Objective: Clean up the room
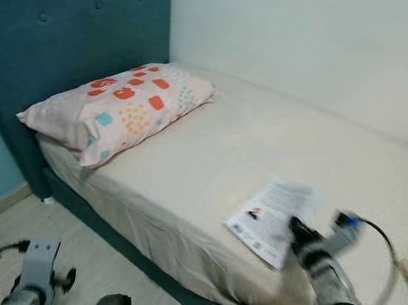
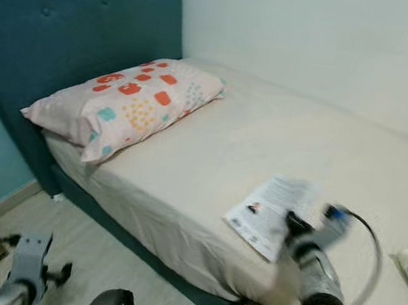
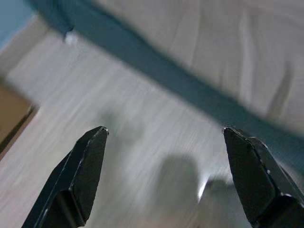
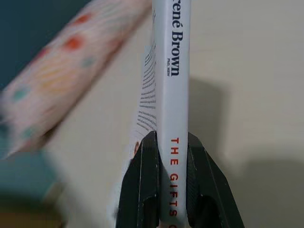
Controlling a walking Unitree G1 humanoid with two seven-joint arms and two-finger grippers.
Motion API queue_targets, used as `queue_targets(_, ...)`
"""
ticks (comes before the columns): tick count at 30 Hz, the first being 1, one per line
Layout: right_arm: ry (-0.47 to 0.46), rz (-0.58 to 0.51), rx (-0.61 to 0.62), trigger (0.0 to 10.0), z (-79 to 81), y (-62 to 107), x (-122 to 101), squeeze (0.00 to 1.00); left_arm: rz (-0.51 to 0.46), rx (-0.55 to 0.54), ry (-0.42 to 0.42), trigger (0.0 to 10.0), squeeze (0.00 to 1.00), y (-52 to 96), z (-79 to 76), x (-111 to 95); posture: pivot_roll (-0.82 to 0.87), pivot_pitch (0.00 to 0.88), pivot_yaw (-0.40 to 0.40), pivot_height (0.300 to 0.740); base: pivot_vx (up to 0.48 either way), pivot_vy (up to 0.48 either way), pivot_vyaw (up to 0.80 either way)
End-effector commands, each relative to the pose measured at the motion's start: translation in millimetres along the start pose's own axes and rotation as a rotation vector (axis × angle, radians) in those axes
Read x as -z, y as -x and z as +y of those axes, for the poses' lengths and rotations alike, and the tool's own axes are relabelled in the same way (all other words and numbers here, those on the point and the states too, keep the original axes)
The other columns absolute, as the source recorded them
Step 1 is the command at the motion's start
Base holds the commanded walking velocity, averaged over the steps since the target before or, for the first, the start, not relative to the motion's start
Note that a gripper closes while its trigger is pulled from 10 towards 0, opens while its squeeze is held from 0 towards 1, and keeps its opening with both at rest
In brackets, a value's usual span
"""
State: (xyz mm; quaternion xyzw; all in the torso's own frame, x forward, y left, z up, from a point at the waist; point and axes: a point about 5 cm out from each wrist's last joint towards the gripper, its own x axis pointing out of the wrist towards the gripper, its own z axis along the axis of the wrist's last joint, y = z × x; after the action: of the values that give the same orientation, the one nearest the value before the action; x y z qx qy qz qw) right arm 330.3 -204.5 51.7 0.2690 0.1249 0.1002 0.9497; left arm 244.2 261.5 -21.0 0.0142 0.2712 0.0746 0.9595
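Right wrist view: book (image 4: 172,71) clamped between right gripper (image 4: 172,156) fingers (image 4: 147,180).

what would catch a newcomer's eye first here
A pale pink pillow with red and teal patches lies at the head of the beige bed, against the teal padded headboard. Near the bed's front edge, the right gripper clamps a thin white book by its spine.

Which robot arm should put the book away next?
Probably the right. The right gripper is already shut on the book over the bed. The left gripper hangs open, low over the floor, holding nothing.
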Motion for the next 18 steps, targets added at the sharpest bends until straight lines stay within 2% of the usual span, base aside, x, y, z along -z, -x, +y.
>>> queue_targets(1,-0.026,0.048,-0.060,10.0,6.6,-0.2,13,0.00,0.028,-0.014,0.023,10.0,0.00,1.6,-0.2,7,0.26,0.000,-0.083,0.541,0.000,0.000,0.00)
queue_targets(3,-0.029,0.074,-0.095,10.0,12.9,-2.0,19,0.00,0.025,-0.016,0.026,10.0,0.00,0.2,-0.6,4,0.25,0.000,-0.083,0.541,0.000,0.000,0.00)
queue_targets(6,0.072,0.249,-0.182,10.0,36.3,-0.6,64,0.00,0.044,-0.008,0.030,10.0,0.00,-2.5,-7.7,3,0.26,0.000,-0.088,0.556,0.000,0.000,0.00)
queue_targets(7,0.072,0.249,-0.182,10.0,36.3,-0.6,64,0.00,0.044,-0.008,0.030,10.0,0.00,-2.5,-7.7,3,0.26,0.000,-0.088,0.556,0.000,0.000,0.00)
queue_targets(8,0.085,0.286,-0.198,10.0,40.9,1.4,75,0.00,0.054,-0.004,0.029,10.0,0.00,-2.8,-10.4,4,0.26,0.000,-0.090,0.561,0.000,0.000,0.00)
queue_targets(11,0.079,0.353,-0.185,10.0,42.2,9.3,95,0.00,0.096,-0.001,0.027,10.0,0.00,-0.5,-14.7,13,0.25,0.000,-0.099,0.571,0.000,0.000,0.00)
queue_targets(15,0.080,0.380,-0.174,10.0,41.3,13.0,102,0.00,0.116,-0.003,0.028,10.0,0.00,1.0,-15.8,18,0.25,0.000,-0.100,0.576,0.000,0.000,0.00)
queue_targets(17,0.070,0.409,-0.176,10.0,41.1,17.9,111,0.00,0.180,-0.015,0.024,10.0,0.00,6.6,-16.2,33,0.25,0.000,-0.109,0.586,0.000,0.000,0.00)
queue_targets(18,0.070,0.409,-0.176,10.0,41.1,17.9,111,0.00,0.180,-0.015,0.024,10.0,0.00,6.6,-16.2,33,0.25,0.000,-0.109,0.586,0.000,0.000,0.00)
